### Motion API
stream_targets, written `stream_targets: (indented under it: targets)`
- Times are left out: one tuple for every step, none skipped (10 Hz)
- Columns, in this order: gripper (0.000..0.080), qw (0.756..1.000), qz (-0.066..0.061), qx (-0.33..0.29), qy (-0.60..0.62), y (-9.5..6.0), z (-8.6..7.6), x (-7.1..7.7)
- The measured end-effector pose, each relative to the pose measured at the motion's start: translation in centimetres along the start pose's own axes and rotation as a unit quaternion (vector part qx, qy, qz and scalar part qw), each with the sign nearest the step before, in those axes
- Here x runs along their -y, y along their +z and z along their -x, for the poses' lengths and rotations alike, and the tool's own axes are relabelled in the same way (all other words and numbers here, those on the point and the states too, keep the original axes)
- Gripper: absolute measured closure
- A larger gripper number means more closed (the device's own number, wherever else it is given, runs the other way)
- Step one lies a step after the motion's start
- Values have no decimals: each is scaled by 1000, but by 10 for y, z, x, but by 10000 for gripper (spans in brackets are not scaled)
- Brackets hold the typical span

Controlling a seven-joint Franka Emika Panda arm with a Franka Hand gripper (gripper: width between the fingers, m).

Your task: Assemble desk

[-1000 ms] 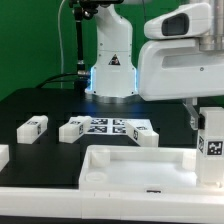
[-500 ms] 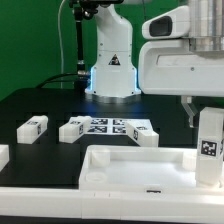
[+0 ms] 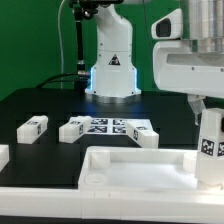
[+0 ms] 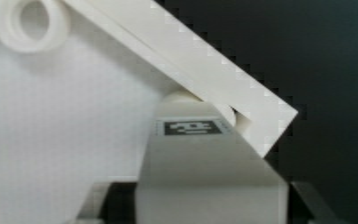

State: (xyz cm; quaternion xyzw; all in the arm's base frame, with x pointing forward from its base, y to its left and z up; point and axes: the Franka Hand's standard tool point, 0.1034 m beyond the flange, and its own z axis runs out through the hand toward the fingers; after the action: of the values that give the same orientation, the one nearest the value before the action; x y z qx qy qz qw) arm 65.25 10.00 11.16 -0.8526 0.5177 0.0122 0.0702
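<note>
One leg [image 3: 208,135] pinched between gripper [image 3: 208,115] fingers, jaws closed part-way onto its sides. Stands upright, long axis vertical, at the tabletop [image 3: 130,156] corner on the exterior view's right, tag [image 3: 212,148] facing that camera. Lower end lost against white tabletop; seating unclear. Loose legs [image 3: 33,126] lying flat on worktop [image 3: 40,105] by marker board [image 3: 112,127], one cut off.
</note>
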Motion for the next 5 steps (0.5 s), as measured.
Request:
stream_targets:
  targets:
    - [502,1000,-1,1,15,0,0,0]
    - [502,1000,-1,2,8,0,1,0]
    - [332,1000,0,2,-14,0,1,0]
    - [332,999,3,3,-46,0,1,0]
    - [187,995,7,5,-99,-1,2,1]
